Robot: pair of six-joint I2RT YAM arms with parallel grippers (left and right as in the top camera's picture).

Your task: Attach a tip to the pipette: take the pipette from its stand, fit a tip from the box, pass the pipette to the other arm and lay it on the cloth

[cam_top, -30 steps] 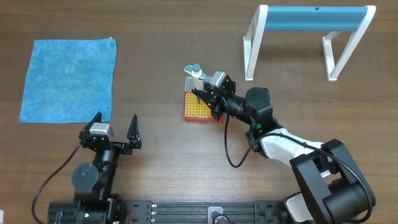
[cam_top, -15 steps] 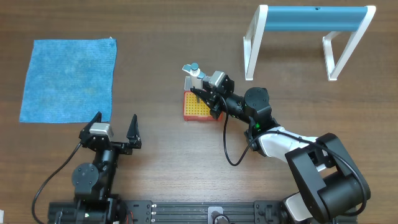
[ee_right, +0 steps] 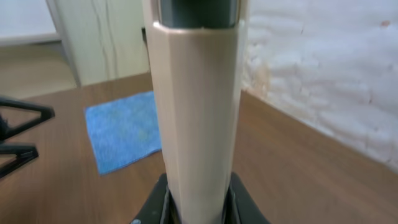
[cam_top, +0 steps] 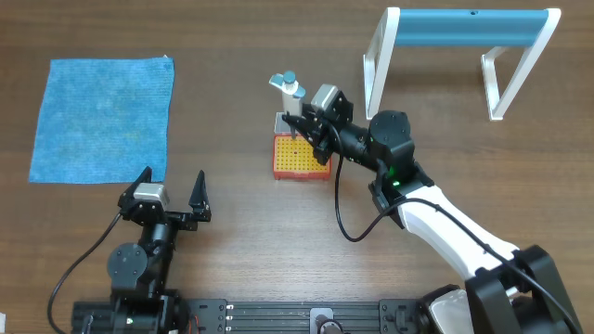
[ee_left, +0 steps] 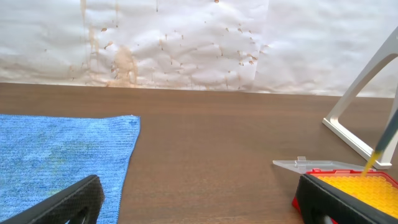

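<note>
Brown wooden tabletop (cam_top: 241, 241) carries a red box (cam_top: 302, 160) at the middle, its rack full of yellow tips (ee_left: 360, 183), with a clear lid (ee_left: 305, 165) lying open at its far side. Over the box's far edge the right hand (cam_top: 311, 125) grips the pipette (cam_top: 291, 91) upright. The pipette's lower end shows below that hand from above and in the left wrist view, but I cannot tell whether it touches the rack. At the near left the left hand (cam_top: 174, 173) sits with fingers spread wide, holding nothing. A blue cloth (cam_top: 102, 119) lies far left and a white stand (cam_top: 469, 26) far right.
</note>
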